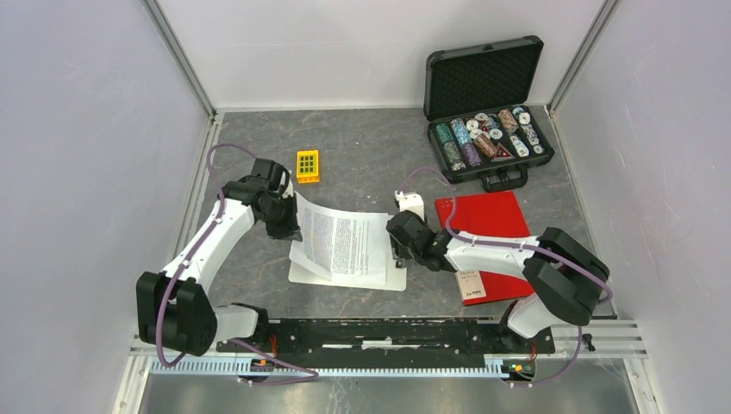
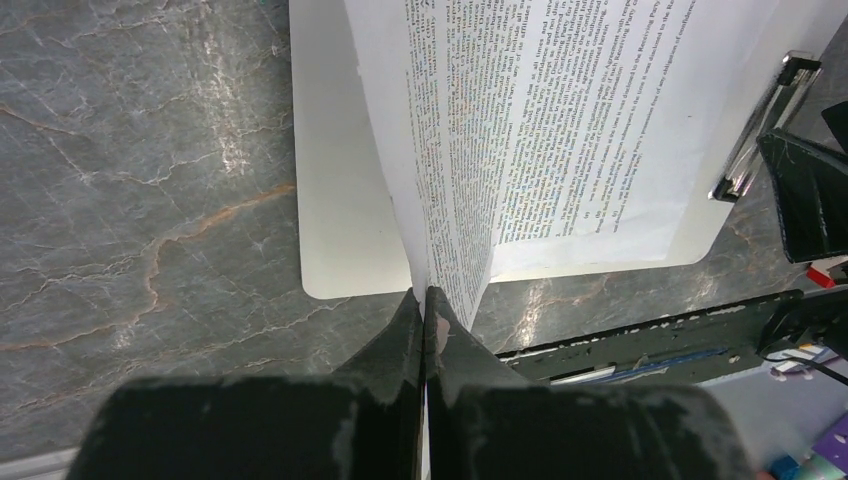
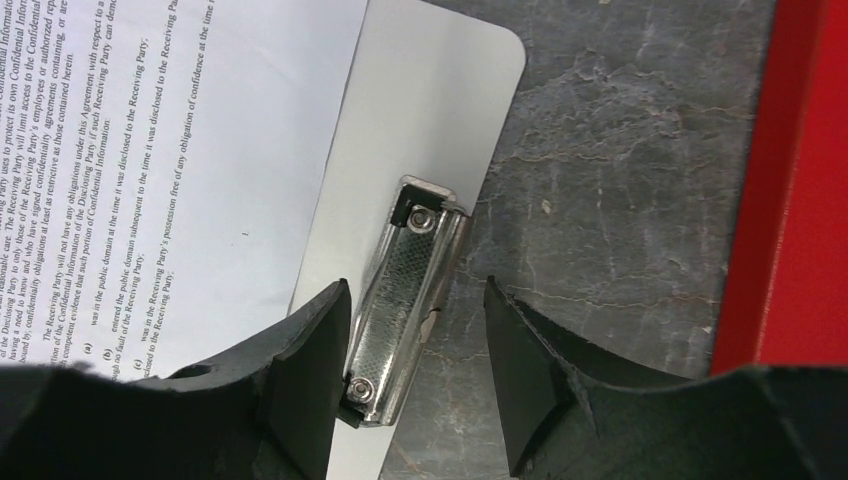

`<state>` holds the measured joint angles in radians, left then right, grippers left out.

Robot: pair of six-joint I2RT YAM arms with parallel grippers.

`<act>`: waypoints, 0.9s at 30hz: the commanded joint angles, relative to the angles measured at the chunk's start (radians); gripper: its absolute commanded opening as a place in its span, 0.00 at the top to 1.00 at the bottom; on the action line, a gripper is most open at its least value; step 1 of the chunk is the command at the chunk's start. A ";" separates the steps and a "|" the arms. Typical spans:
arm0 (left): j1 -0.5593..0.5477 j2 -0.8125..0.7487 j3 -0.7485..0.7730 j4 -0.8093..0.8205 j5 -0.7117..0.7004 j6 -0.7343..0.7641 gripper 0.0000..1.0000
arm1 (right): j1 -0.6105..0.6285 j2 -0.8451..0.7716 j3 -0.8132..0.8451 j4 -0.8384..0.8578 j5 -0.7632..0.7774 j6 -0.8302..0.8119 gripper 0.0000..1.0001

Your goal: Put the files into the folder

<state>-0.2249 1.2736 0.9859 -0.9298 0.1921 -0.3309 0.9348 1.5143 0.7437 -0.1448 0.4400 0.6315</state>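
Lifting-out step: the left gripper is pinched tight on the loose white printed paper sheets, holding one edge raised off the white rounded clipboard at the middle of the grey marbled table. The right gripper hangs spread astride the clipboard's shiny metal clip (the sheets look clear of it). The next move calls for opening the closed flat red folder near the table's right edge.

Files: white sheets, dense black print. Folder: red, small white label. Clipboard: plain white; clip shiny silver, fine textured pattern. Table: dark grey, marbled, pale and rusty veins. Poker chip case: black, black foam lid; chips teal, purple, blue, red, white-striped. Small block: yellow-orange, grid of dark green squares. Arms: white with black joints, purple cables. Right gripper: black, scuffed edges.
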 commanded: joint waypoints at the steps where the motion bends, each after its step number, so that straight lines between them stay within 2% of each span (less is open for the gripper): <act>1: -0.001 0.018 0.034 0.017 -0.004 0.077 0.97 | 0.009 0.039 0.055 0.011 0.029 0.026 0.43; 8: -0.001 0.064 0.009 0.075 0.069 0.089 0.96 | 0.006 0.070 0.053 0.007 0.021 -0.031 0.48; 14: -0.001 0.074 -0.039 0.162 0.250 0.087 0.97 | -0.008 0.061 0.026 0.011 0.012 -0.107 0.53; 19: -0.001 0.088 -0.032 0.149 0.198 0.082 0.97 | -0.022 0.040 0.004 0.045 -0.006 -0.148 0.59; 25: -0.001 0.087 -0.027 0.137 0.152 0.082 0.96 | -0.047 0.026 0.015 0.033 -0.007 -0.170 0.59; 27: -0.001 0.088 -0.030 0.138 0.165 0.074 0.96 | -0.048 0.013 0.027 0.013 -0.003 -0.153 0.56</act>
<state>-0.2249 1.3579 0.9512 -0.8124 0.3561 -0.2859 0.8970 1.5715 0.7609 -0.1226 0.4290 0.4816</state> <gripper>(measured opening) 0.034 0.413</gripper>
